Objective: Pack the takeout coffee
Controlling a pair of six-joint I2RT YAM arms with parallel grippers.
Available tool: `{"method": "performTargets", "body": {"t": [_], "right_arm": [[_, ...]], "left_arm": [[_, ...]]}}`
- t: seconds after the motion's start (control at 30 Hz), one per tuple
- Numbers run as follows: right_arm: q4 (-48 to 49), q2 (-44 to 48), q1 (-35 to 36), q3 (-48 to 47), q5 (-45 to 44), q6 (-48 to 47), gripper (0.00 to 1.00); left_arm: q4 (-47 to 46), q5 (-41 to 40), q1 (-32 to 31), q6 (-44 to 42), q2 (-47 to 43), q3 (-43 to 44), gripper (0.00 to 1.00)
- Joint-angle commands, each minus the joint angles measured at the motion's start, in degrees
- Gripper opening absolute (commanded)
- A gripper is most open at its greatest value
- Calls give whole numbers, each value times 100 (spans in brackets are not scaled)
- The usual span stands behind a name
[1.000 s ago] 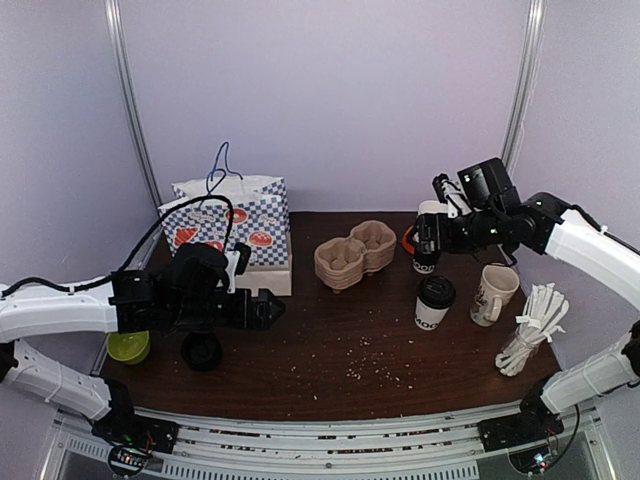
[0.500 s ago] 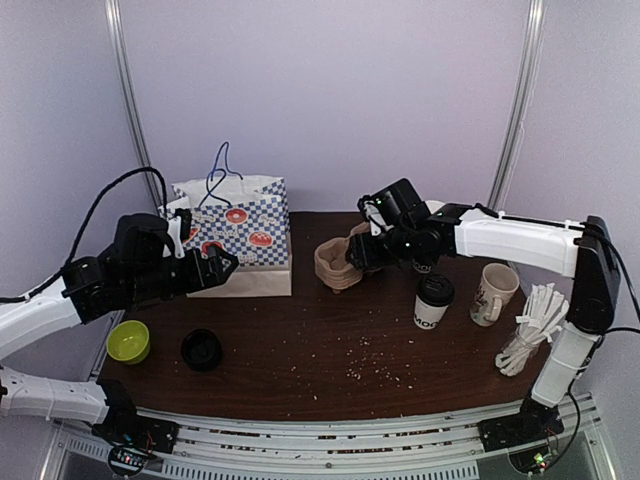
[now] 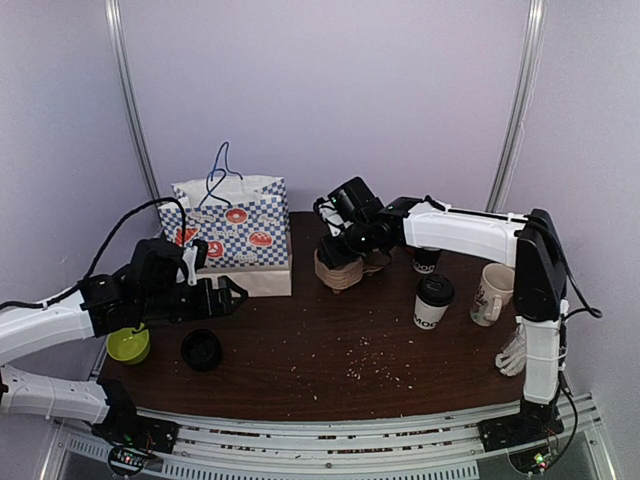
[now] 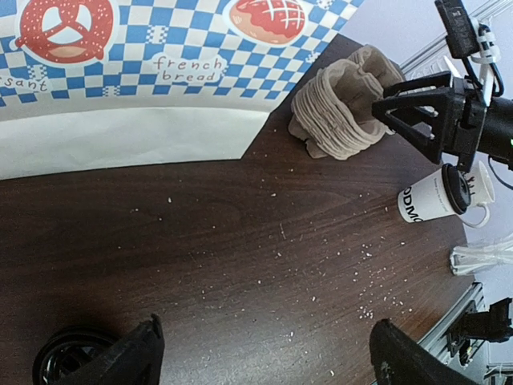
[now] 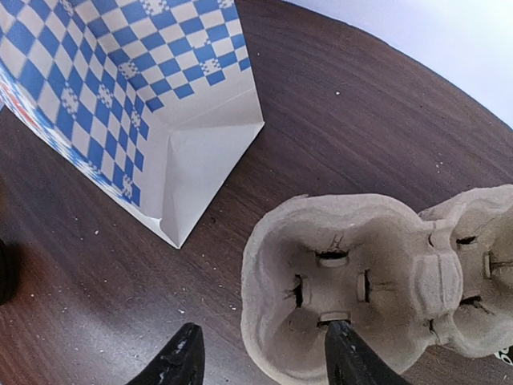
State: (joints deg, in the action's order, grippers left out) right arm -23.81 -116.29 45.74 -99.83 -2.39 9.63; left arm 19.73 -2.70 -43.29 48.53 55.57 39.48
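On the brown table, the right gripper, jaws parted, straddles the carrier stack rim, presumably to take one; the left gripper gapes empty, well left of it.

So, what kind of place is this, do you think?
Probably a lab bench staged as a café takeout counter: a lidded takeout coffee, a stack of pulp cup carriers and a checked bakery bag stand on a dark wooden table inside plain lilac walls.
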Motion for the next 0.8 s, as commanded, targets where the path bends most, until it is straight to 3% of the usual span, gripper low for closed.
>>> {"method": "performTargets", "body": {"t": [0.0,0.3,0.77], "right_arm": [[-366,-352,17,-342,-171,-146,50],[-460,-793,-5,-625,-164,-2,34],[-108,-483,-117,-210,320,281,24]], "left_arm": [[-263,58,-5,-58,-77,-122,92],[-259,41,-4,-56,-125,-251,92],[-424,93,-4,-68,-5,-282,92]]}}
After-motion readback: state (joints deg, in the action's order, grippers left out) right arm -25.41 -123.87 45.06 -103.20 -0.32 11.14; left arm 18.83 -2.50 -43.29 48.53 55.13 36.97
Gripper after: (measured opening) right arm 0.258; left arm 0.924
